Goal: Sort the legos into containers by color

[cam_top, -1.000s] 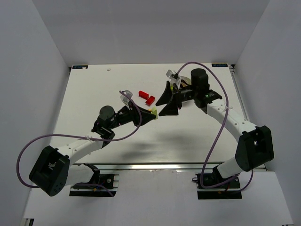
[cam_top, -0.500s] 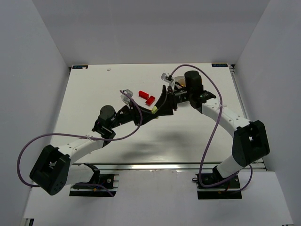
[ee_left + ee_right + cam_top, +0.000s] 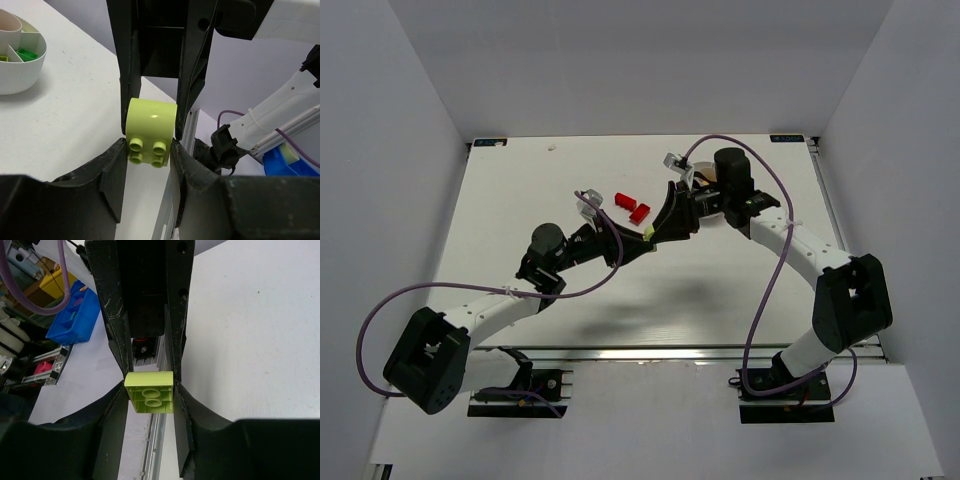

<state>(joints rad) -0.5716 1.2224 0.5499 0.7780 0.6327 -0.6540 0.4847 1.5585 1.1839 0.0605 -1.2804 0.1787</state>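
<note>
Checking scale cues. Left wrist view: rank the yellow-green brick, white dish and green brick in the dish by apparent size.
Tied first: yellow-green brick and dish. They look about alike; the brick is nearest the camera, the dish cropped by the frame.
Last: green brick, clearly smallest.

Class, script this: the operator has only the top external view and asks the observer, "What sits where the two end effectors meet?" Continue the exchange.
Observer: A yellow-green brick, four studs facing the left wrist camera.
Operator: Who grips it?
Observer: Both: the left end effector and right end effector each clamp its sides, from opposite ends.
Operator: Anything sorted?
Observer: A green brick lies in one compartment of the white dish.
</note>
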